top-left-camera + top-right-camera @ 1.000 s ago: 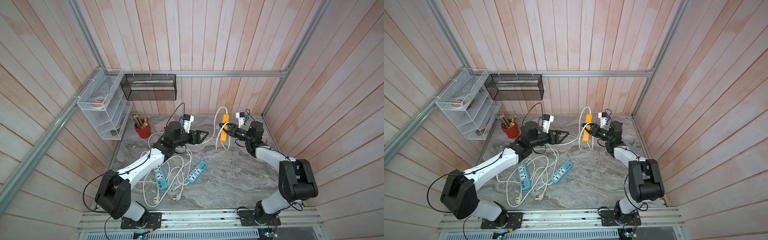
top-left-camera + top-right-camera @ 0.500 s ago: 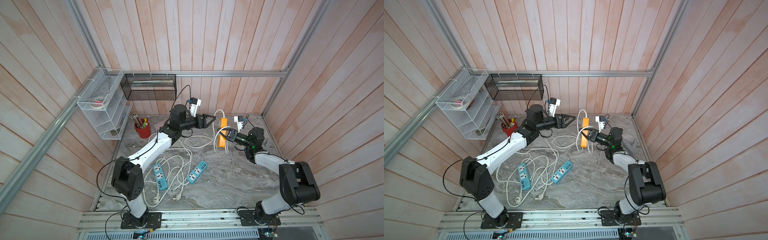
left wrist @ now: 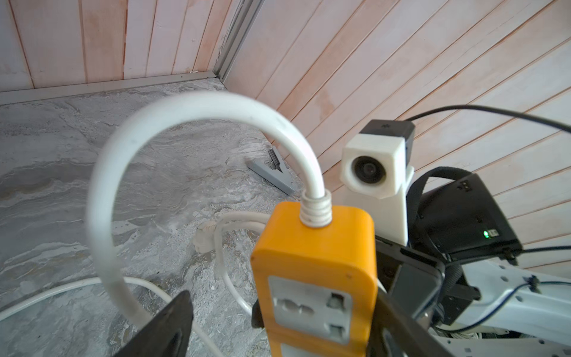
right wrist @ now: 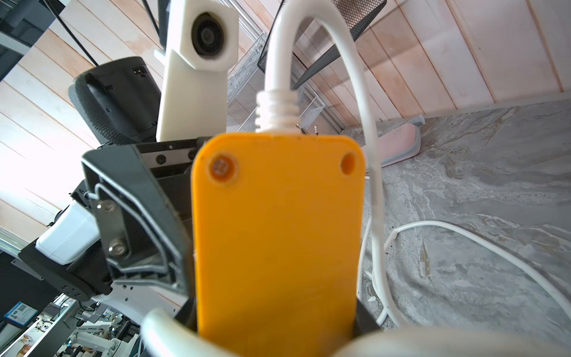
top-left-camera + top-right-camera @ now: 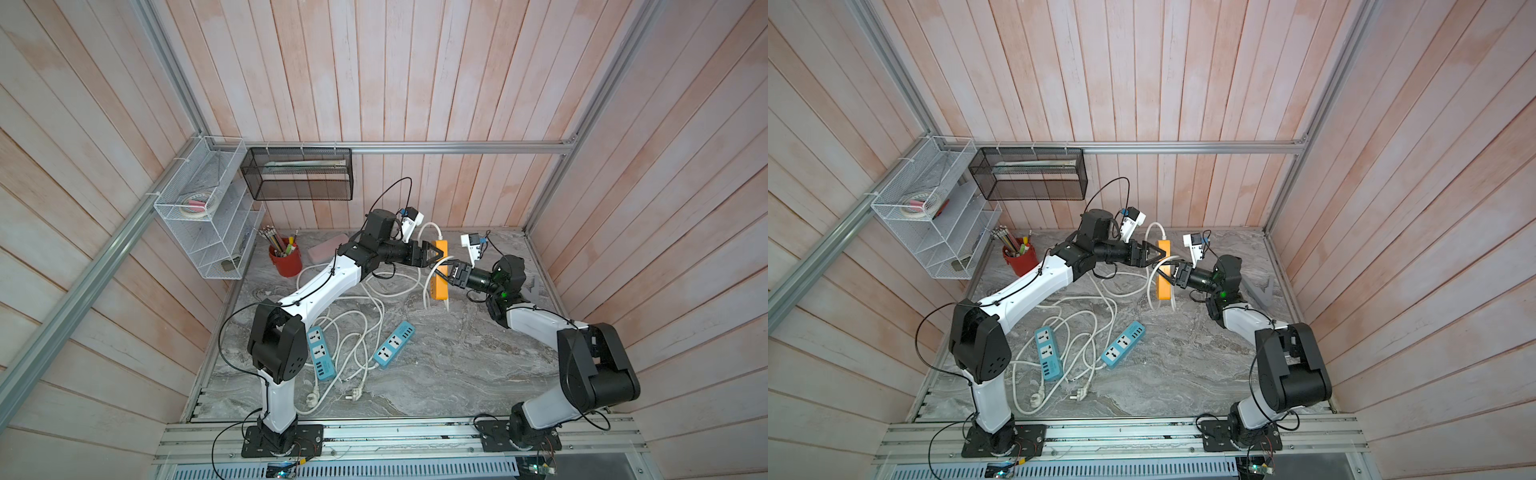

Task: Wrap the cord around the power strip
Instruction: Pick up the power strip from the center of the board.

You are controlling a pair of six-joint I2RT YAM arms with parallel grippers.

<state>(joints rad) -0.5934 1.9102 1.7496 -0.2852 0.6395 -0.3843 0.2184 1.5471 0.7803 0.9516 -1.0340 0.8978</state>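
Note:
An orange power strip point(image 5: 439, 291) point(image 5: 1162, 291) stands on end above the back of the table. My right gripper point(image 5: 451, 272) point(image 4: 278, 324) is shut on its middle from the right. A white cord point(image 3: 191, 108) point(image 4: 364, 123) arcs out of the strip's top end point(image 3: 315, 253) and drops to the table, and one loop crosses the strip beside the right gripper. My left gripper point(image 5: 434, 252) point(image 5: 1156, 254) point(image 3: 278, 309) is open around the strip's upper end. One of its fingers point(image 3: 389, 312) lies against the strip's side; the other is well apart.
Two blue power strips point(image 5: 320, 353) point(image 5: 395, 343) lie in tangled white cords at the front left. A red pencil cup point(image 5: 286, 259) and a pink case point(image 5: 328, 251) stand at the back left. A grey clip point(image 5: 534, 286) lies by the right wall. Wire racks point(image 5: 208, 216) hang on the walls.
My left arm has swung back and to the right, bringing its open fingers around the strip's upper end. The right gripper and the strip have shifted slightly left and lower.

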